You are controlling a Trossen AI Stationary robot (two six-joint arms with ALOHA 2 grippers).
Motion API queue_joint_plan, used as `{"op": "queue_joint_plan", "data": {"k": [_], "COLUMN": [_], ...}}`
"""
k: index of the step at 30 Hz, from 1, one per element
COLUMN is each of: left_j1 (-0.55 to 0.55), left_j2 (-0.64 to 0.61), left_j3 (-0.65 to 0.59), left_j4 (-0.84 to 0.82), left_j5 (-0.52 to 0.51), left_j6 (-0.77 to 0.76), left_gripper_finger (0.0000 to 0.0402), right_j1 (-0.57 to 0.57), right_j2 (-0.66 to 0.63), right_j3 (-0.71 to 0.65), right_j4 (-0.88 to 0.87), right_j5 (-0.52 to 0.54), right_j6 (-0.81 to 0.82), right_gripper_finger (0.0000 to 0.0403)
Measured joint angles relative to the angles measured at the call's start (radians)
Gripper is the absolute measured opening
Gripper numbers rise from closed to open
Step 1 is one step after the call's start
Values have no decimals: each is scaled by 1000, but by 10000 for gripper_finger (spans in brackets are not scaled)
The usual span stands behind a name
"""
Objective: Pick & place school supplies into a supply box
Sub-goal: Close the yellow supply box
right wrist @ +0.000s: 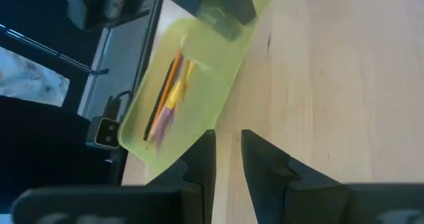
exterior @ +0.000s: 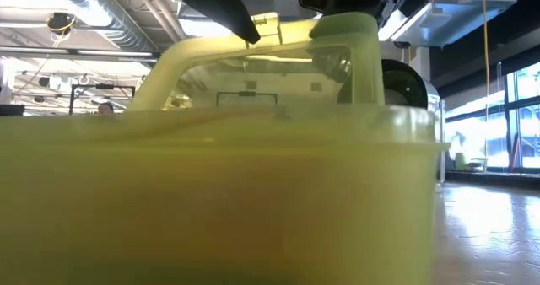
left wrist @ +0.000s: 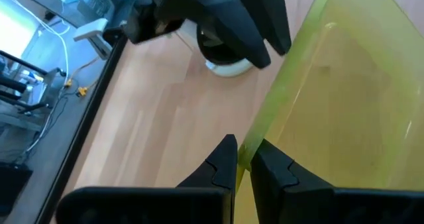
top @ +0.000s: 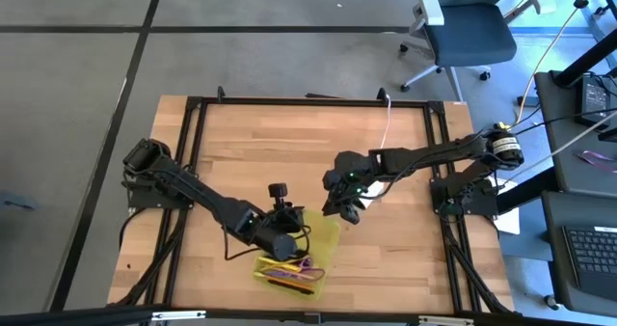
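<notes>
1. The box (top: pixel 294 263) lies at the front edge of the tabletop (top: pixel 241 152), with pencils (right wrist: pixel 169 95) and scissors (top: pixel 307 265) inside. Its raised lid (left wrist: pixel 344 98) is pinched by the left claw (left wrist: pixel 244 161); if this thin grip slips, the lid may drop.
2. A pull could drag the light box off the edge.
3. The right claw (right wrist: pixel 227 154), almost closed and empty, hovers just beside the box; the arms may collide.

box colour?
Translucent yellow-green supply box; right wrist view shows it best.
</notes>
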Motion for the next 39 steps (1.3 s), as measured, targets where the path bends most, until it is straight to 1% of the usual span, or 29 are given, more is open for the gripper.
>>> {"op": "queue_joint_plan", "data": {"k": [6,12,17,24,29,35,39], "left_j1": [-15,-31,-29,-31,-29,-27,-24], "left_j2": [0,0,0,0,0,0,0], "left_j3": [8,11,11,10,10,10,10], "left_j4": [6,10,10,11,15,15,14], "left_j5": [-20,-84,-61,-41,-45,-46,-48], "left_j6": [1,1,1,1,1,1,1], "left_gripper_finger": [16,17,21,44,51,51,65], "right_j1": [0,3,17,42,69,76,77], "right_j2": [-8,-6,-2,9,41,45,45], "right_j3": [0,0,0,0,0,0,0], "right_j4": [-2,4,41,67,101,109,116], "right_j5": [60,62,62,66,67,67,64], "right_j6": [7,3,-2,-17,-18,-46,-50], "right_gripper_finger": [77,77,77,77,77,77,77]}}
